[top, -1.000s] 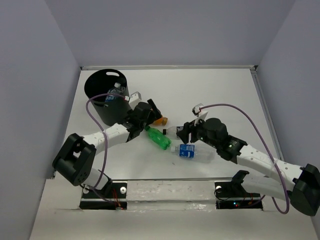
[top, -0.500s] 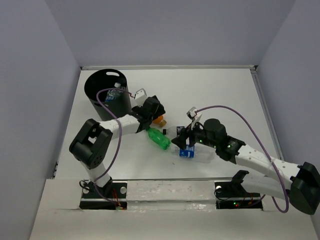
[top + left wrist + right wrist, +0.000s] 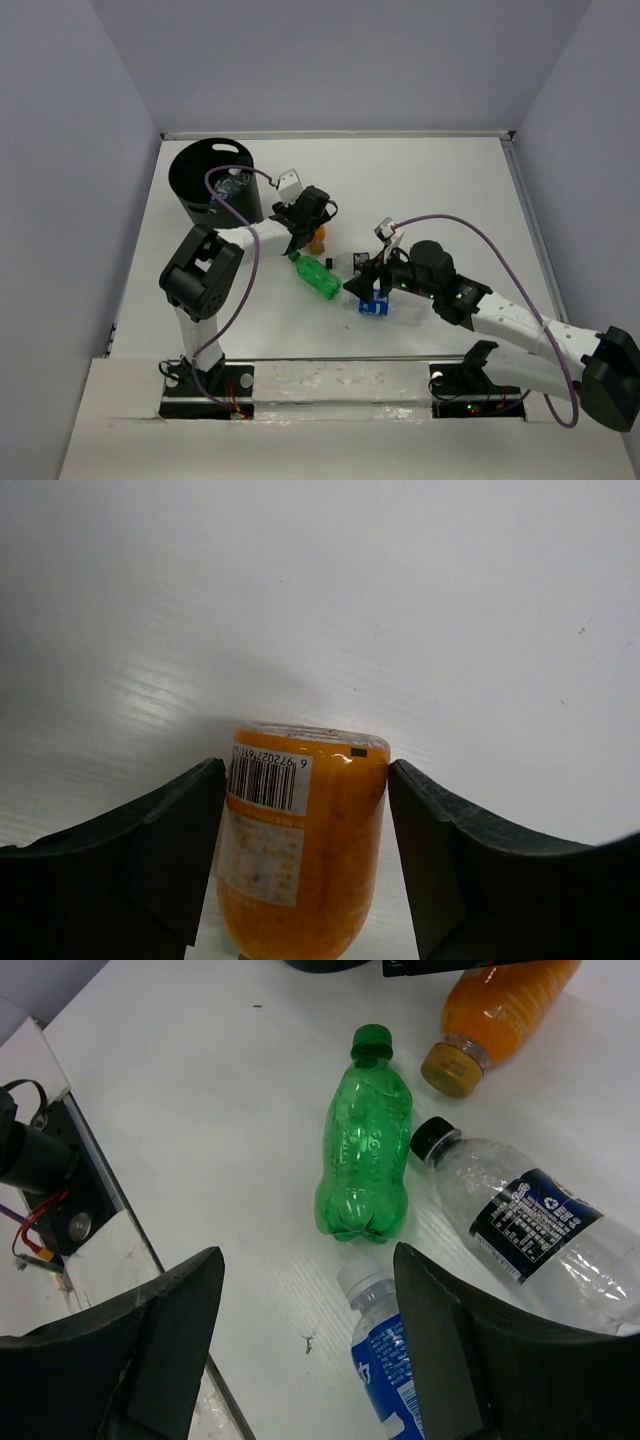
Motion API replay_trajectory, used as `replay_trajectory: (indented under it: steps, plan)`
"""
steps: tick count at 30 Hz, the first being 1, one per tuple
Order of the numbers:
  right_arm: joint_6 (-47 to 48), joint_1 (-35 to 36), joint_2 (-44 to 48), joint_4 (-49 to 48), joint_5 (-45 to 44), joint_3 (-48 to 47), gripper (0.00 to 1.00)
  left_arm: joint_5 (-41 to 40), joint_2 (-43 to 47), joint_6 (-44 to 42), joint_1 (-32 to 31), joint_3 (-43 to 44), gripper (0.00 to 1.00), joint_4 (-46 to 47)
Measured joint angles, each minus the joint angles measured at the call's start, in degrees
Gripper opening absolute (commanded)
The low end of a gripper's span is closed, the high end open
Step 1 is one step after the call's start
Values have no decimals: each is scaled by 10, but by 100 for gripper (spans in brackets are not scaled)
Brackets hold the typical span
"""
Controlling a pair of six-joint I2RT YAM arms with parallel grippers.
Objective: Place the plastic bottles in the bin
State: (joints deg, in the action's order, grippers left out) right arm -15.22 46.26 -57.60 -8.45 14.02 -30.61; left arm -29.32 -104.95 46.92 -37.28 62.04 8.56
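An orange bottle lies on the white table with my left gripper closing around it, a finger on each side; from above the orange bottle peeks out under that gripper. A green bottle lies beside it, along with a clear black-labelled bottle and a clear blue-labelled bottle. My right gripper hangs open just above the blue-labelled bottle's white cap, gripping nothing. The black bin stands at the far left with a clear bottle inside.
The green bottle and blue-labelled bottle lie between the two arms. The left arm's purple cable loops over the bin's rim. Grey walls enclose the table on three sides, and a metal rail runs along the near edge.
My left gripper reached right to the orange bottle and began closing from wide open around it. My right gripper slid toward the near edge over the blue-labelled bottle, opening a little wider.
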Motion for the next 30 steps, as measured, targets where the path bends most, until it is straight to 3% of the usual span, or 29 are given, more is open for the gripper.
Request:
replay_trajectory:
  steps: [6,7,11,18,25,30]
  plan:
    - [0,0,20,-5,0,5,79,-12,-26,-19,0,18,56,15]
    - [0,0,22,-6,0,5,79,-12,-26,-22,0,18,56,17]
    - [-2,0,28,-6,3,5,80,-9,-26,-29,0,18,76,22]
    - [-11,0,55,-6,11,5,80,-3,-63,-40,3,34,79,25]
    - [-17,0,62,-7,23,5,80,7,-86,-56,7,56,60,23]
    - [-17,0,57,-10,26,5,80,6,-83,-67,10,56,56,19]
